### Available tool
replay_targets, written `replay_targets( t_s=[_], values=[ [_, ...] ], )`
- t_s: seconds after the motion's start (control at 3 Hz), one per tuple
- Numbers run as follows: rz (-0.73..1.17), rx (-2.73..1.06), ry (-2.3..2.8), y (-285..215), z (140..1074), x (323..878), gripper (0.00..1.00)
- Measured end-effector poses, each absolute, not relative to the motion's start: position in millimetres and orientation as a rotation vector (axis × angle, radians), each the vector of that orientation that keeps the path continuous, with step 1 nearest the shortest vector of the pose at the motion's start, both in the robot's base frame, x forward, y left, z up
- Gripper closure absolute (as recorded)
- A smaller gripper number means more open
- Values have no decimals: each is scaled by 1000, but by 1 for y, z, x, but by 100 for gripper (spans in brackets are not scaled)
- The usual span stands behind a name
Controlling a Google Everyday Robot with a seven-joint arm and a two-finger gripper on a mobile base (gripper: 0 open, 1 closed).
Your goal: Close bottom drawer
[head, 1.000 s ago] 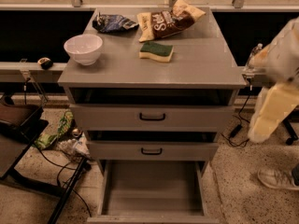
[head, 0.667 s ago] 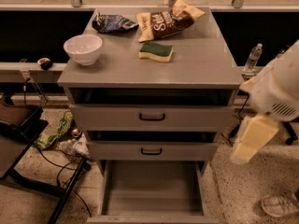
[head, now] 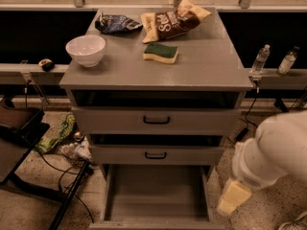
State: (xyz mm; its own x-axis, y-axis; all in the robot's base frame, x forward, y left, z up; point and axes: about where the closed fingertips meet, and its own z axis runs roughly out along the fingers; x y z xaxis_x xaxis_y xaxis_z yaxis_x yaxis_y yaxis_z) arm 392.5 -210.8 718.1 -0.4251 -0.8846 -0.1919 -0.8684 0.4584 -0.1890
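The grey cabinet (head: 158, 75) has three drawers. The bottom drawer (head: 156, 193) is pulled far out toward me, an empty shallow grey box; its front lies along the lower edge of the view and its handle is hidden. The middle drawer (head: 156, 155) and top drawer (head: 156, 120) are partly open and show black bar handles. My white arm (head: 276, 152) comes in from the lower right. My gripper (head: 232, 198), a cream-coloured end piece, hangs low just right of the bottom drawer's right side, apart from it.
On the cabinet top stand a white bowl (head: 86, 49), a green-yellow sponge (head: 161, 53), a brown chip bag (head: 175, 20) and a dark blue bag (head: 117, 24). Two water bottles (head: 260, 59) stand on the ledge at right. Cables and litter (head: 64, 138) lie on the floor at left.
My arm has swung down and left, from beside the cabinet top's right edge to low by the open bottom drawer's right side. The drawers have not moved.
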Motion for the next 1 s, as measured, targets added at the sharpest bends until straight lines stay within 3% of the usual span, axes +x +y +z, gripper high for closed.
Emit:
replay_targets(
  t_s=[0.33,1.0],
  values=[
    [-132,-1505,2503,-213,650,379,0],
    [-158,-1458,2533,-219,647,376,0]
  ],
)
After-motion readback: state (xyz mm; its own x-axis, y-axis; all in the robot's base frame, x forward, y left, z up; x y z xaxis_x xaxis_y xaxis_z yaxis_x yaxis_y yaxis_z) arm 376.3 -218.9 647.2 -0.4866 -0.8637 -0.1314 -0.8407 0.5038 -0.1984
